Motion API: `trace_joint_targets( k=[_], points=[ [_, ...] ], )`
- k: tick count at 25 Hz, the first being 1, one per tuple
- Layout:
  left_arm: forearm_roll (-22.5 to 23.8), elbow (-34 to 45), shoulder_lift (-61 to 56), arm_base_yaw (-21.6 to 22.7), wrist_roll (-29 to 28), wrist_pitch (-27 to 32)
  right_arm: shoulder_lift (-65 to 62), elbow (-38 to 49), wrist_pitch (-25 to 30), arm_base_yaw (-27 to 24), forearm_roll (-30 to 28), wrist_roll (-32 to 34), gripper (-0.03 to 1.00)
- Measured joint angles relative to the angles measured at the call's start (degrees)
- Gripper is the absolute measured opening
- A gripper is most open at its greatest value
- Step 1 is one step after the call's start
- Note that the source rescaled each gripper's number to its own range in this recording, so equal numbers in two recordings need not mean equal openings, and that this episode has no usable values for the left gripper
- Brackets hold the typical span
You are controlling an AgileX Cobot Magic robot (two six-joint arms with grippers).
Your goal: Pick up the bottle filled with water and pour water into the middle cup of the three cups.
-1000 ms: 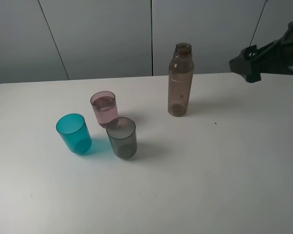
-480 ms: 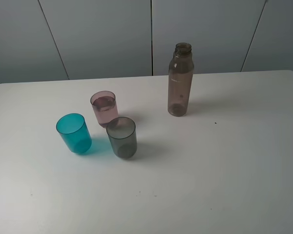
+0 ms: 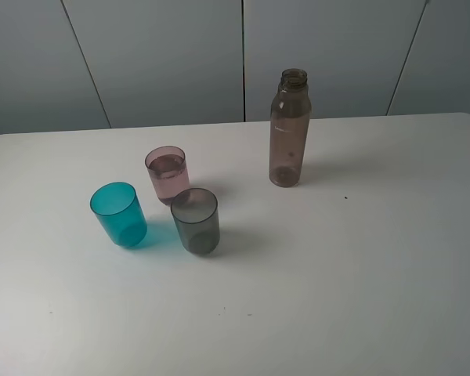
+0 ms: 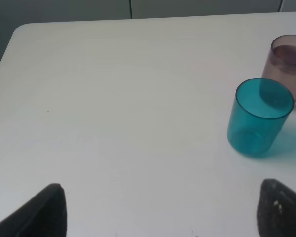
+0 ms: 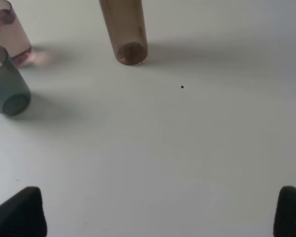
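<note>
The smoky brown bottle (image 3: 290,129) stands upright and uncapped at the back of the white table (image 3: 345,282). The pale pink middle cup (image 3: 168,172) holds some liquid, with the teal cup (image 3: 119,214) to its front left and the dark grey cup (image 3: 195,220) to its front right. Neither arm shows in the high view. My left gripper (image 4: 163,217) is open and empty, back from the teal cup (image 4: 259,117) and pink cup (image 4: 287,64). My right gripper (image 5: 155,217) is open and empty, back from the bottle (image 5: 124,29), pink cup (image 5: 9,34) and grey cup (image 5: 5,81).
A grey panelled wall (image 3: 243,55) runs behind the table's back edge. A small dark speck (image 3: 345,197) lies on the table to the right of the bottle, and it also shows in the right wrist view (image 5: 182,87).
The right arm, seen at the upper right one second ago, has pulled out of the high view. The bottle and cups have not moved.
</note>
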Motion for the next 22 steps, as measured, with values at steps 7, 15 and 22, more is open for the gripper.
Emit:
trace_joint_targets(
  k=[7, 15, 22],
  points=[
    [0.0, 0.0, 0.0, 0.0, 0.0, 0.0, -0.4, 1.7, -5.5, 0.0, -0.1, 0.0, 1.00],
    [0.0, 0.0, 0.0, 0.0, 0.0, 0.0, -0.4, 2.1, -6.7, -0.1, -1.5, 0.0, 1.00],
    [0.0, 0.0, 0.0, 0.0, 0.0, 0.0, -0.4, 2.1, -6.7, -8.0, -1.5, -2.9, 1.00]
  ],
)
